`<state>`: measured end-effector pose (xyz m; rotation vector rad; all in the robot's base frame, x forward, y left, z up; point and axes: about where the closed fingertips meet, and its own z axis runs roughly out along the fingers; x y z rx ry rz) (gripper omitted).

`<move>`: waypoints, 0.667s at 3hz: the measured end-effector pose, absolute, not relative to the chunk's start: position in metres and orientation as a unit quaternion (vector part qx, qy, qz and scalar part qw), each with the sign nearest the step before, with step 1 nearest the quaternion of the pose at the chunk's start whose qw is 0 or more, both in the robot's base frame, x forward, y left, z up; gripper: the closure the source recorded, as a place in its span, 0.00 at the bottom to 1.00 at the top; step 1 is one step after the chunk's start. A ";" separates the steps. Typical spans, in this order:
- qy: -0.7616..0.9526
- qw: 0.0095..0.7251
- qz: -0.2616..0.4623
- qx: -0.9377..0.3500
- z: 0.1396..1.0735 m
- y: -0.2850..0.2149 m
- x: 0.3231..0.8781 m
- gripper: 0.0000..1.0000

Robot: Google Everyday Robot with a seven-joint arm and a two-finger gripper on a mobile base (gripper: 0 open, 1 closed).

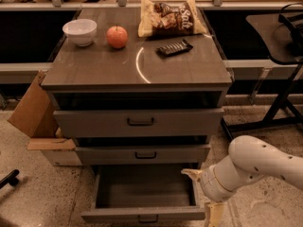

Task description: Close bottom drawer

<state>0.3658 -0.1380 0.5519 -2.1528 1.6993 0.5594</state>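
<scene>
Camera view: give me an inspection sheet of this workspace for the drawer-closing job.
Surface: cabinet top, wood-grain, with a curved glare streak.
Job's things: bottom drawer pulled out, nothing seen inside; not yet closed.
Clutter: bowl, apple, chip bag and dark snack bar on the cabinet top.
Grippers: gripper low at the drawer's front right corner.
Cables: nothing seen.
Surroundings: cardboard box on the floor to the cabinet's left, black stand to its right, speckled floor.
</scene>
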 end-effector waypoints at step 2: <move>0.600 0.165 0.205 -0.756 0.526 -0.136 0.368 0.00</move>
